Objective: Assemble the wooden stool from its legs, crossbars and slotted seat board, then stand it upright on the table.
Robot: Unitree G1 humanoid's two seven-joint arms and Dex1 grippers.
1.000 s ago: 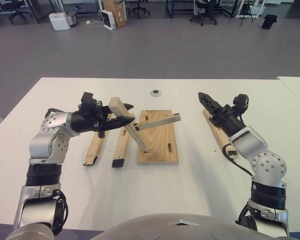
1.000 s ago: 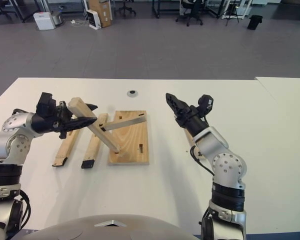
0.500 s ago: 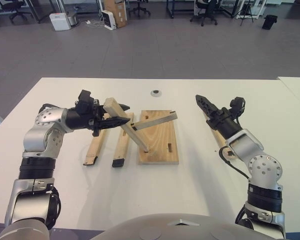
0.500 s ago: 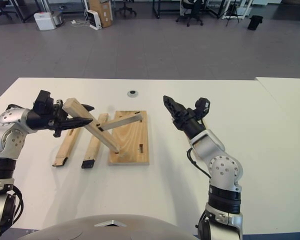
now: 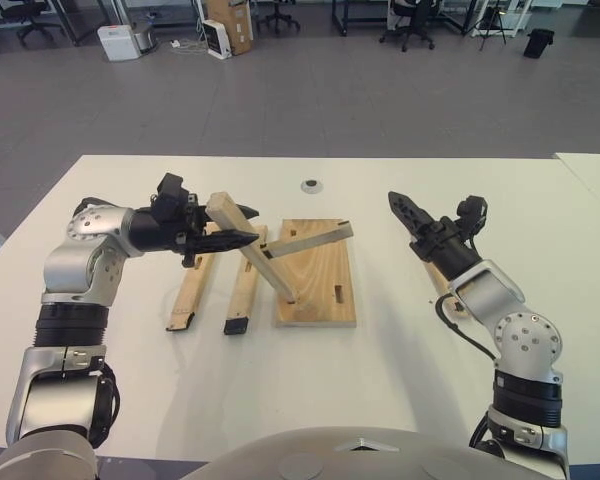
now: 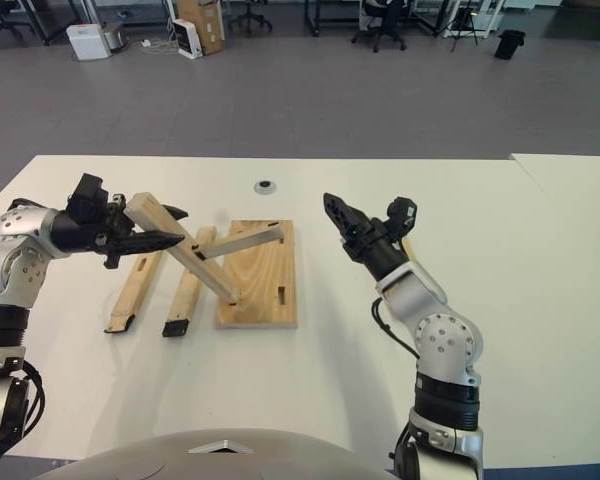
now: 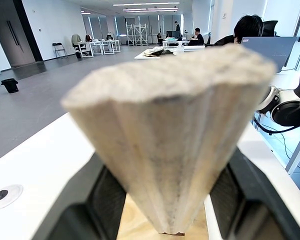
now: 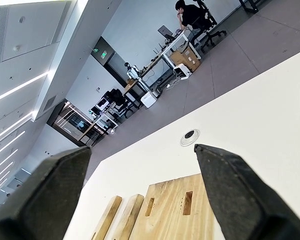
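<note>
- Pale wood is lying nearest: two spare square-section stool legs (image 5: 188, 295) (image 5: 244, 290) are resting flat on the white table (image 5: 310, 400), just beside the left edge of the slotted rectangular seat board (image 5: 325, 300).
- Standing tilted on that board is a third pale wooden leg (image 5: 265, 262). Its lower end is sitting near a slot, and a thin wooden crossbar (image 5: 315, 240) is jutting from it toward the right.
- Pinching the raised upper end of this leg is the black two-fingered left gripper (image 5: 242, 224). In the left wrist view its fingers (image 7: 105, 200) are flanking the wood on both sides.
- Seating the leg well is probably calling for raising it toward upright over the slot and pressing straight down. Twisting risks sliding the board.
- Hovering above the table right of the board is the right gripper (image 5: 405, 212), with its fingers spread wide and holding nothing. Steadying the crossbar or the board looks like its useful job.
- Partly hidden under the right arm, a fourth wooden leg (image 5: 442, 285) is lying on the table.
</note>
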